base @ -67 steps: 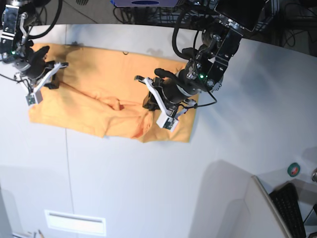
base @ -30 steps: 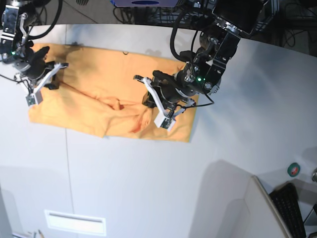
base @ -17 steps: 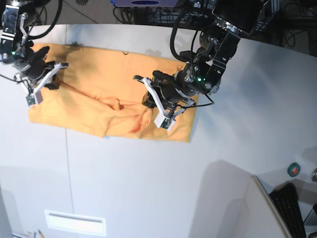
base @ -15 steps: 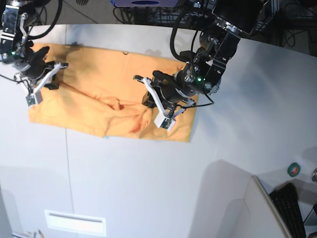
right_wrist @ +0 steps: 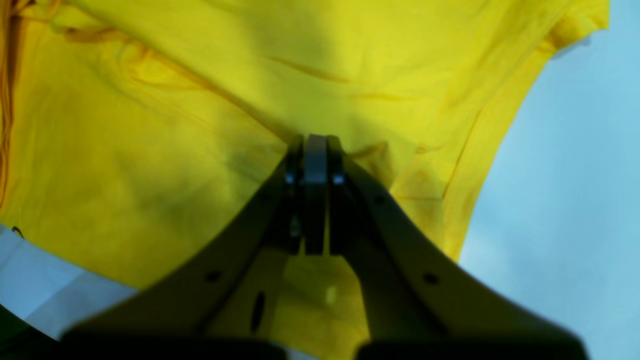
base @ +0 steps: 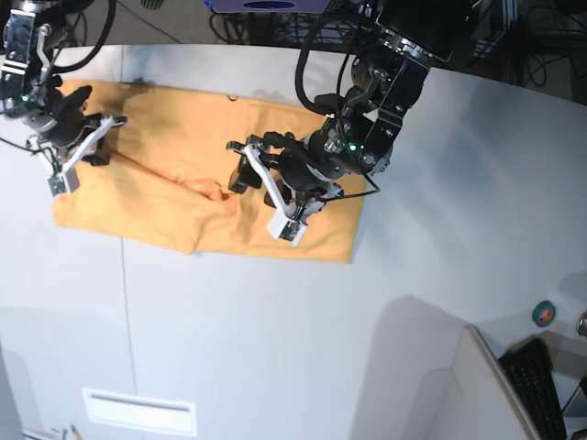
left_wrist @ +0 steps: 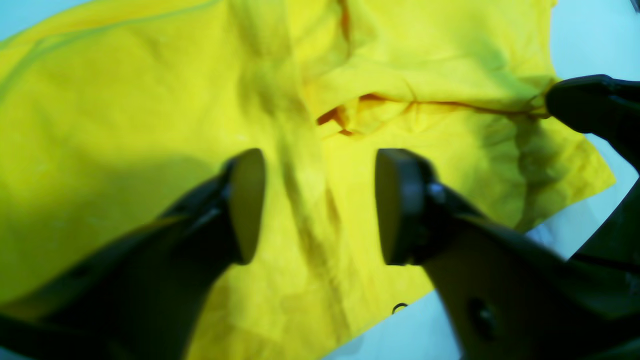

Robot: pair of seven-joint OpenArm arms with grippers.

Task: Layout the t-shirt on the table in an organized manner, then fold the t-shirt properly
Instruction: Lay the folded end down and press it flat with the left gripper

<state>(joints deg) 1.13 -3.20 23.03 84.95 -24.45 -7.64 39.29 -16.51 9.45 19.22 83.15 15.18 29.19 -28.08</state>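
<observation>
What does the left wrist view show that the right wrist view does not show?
Only the left wrist view shows the left gripper, jaws apart over a dark crease, gripping nothing, with a bunched fold beyond.

Only the right wrist view shows the right gripper up close, jaws together, pinching the cloth.

Both show the t-shirt lying on the table.

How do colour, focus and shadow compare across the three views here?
Both wrist views tint the t-shirt a saturated yellow-green and the table bluish; the base view shows it orange on grey-white. In the left wrist view the left gripper is soft-edged and shades the cloth; the right gripper blurs toward the frame's bottom.
</observation>
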